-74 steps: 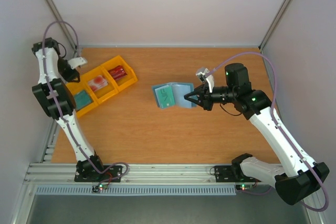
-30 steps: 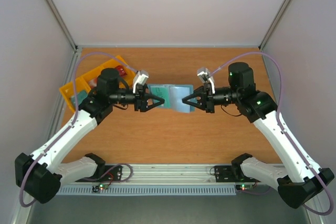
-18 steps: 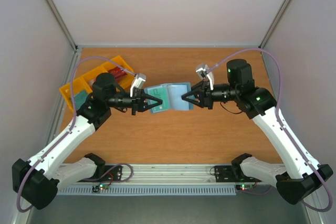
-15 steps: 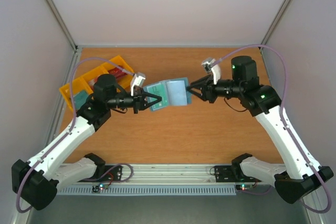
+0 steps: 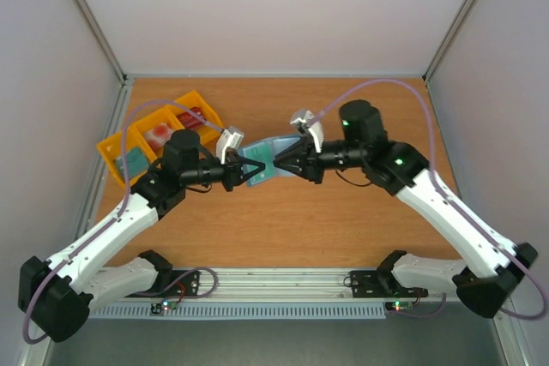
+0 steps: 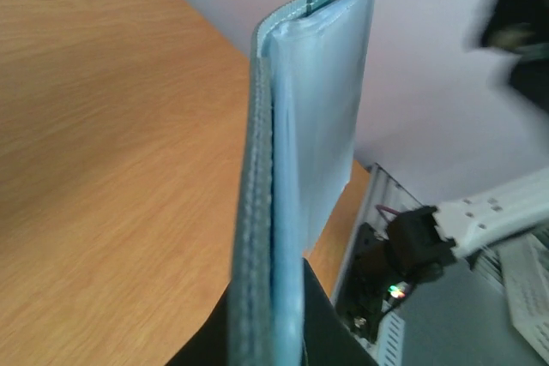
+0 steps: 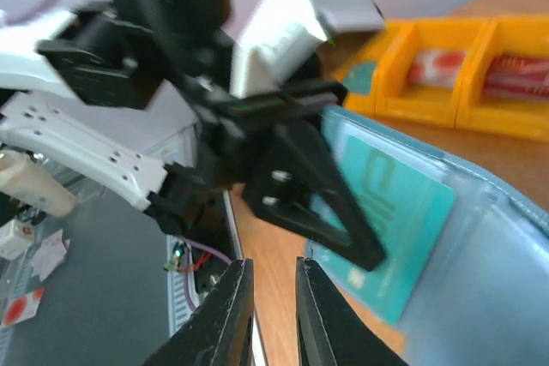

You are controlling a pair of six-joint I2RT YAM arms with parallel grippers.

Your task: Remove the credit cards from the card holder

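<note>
The left end effector [image 5: 243,174] is clenching one edge of the slate-blue soft bifold card holder [image 6: 313,109], holding it open and upright over the wooden tabletop [image 5: 343,212], while the right end effector [image 7: 268,285] is hovering by the teal-green thin flat credit card [image 7: 386,212] sitting in its pocket, jaws nearly together; whether they are pinching anything I cannot tell. The stitched holder is looking light and limp, the card stiff and slick, so nipping its exposed edge and drawing straight along the pocket is seeming wisest

One card holder [image 5: 268,158], one teal card [image 7: 386,203] showing in it, one yellow tray [image 5: 144,119] of three compartments.
</note>
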